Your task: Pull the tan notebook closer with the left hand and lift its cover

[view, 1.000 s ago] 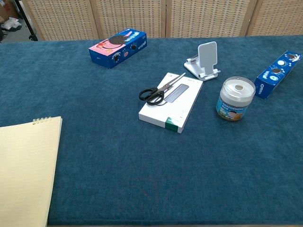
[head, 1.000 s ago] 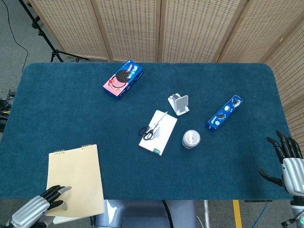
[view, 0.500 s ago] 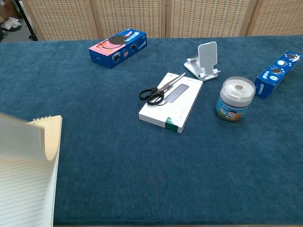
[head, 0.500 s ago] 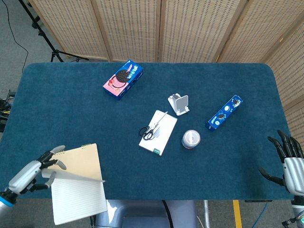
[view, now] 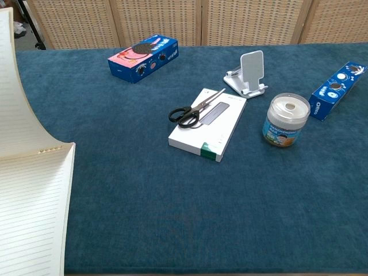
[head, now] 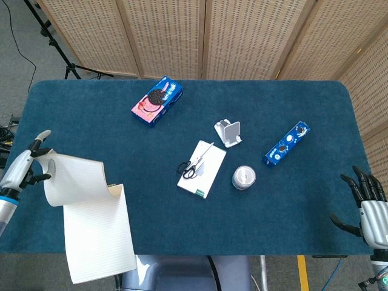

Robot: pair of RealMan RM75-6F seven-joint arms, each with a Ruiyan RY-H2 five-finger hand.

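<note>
We read "Oreo" on the long blue biscuit box [view: 338, 89] near the desk's right edge; a second, wider blue and pink biscuit box [head: 157, 100] lies toward the far edge, its print too small for us to read. Half a second ago the cover of the tan spiral-bound notebook [head: 98, 242] at the near left corner was only part raised; now it is swung back past the spiral, showing lined pages. Our left hand [head: 27, 166] pinches the cover's [head: 73, 180] far edge. Our right hand [head: 367, 201], off the near right corner, holds nothing, fingers spread. We count one pair of black-handled scissors [head: 197, 162] on one flat white box [head: 202, 169], one white phone stand [head: 229, 132] and one clear lidded jar [head: 244, 177].
</note>
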